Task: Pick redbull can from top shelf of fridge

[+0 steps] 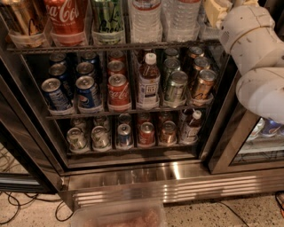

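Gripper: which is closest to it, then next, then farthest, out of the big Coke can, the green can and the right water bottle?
The gripper is up at the top right, by the top shelf.
1. right water bottle: just left of the gripper.
2. green can: middle of that shelf.
3. big Coke can: further left still.
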Action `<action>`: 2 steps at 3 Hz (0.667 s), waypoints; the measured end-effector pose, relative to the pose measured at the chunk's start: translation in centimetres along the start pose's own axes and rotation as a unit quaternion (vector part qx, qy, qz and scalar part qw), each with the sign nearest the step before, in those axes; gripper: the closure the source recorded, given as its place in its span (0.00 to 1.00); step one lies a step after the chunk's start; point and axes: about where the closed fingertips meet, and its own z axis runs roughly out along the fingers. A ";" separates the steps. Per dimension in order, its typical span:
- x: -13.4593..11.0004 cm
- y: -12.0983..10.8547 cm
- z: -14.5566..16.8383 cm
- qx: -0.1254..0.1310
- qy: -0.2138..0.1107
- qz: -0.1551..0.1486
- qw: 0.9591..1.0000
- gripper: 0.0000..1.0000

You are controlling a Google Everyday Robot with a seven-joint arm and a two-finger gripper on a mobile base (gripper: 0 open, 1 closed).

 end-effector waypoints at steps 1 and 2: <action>-1.8 -0.4 0.4 -0.002 -0.007 -0.011 1.000 1.00; -3.0 -0.7 -0.1 -0.001 -0.006 -0.010 1.000 1.00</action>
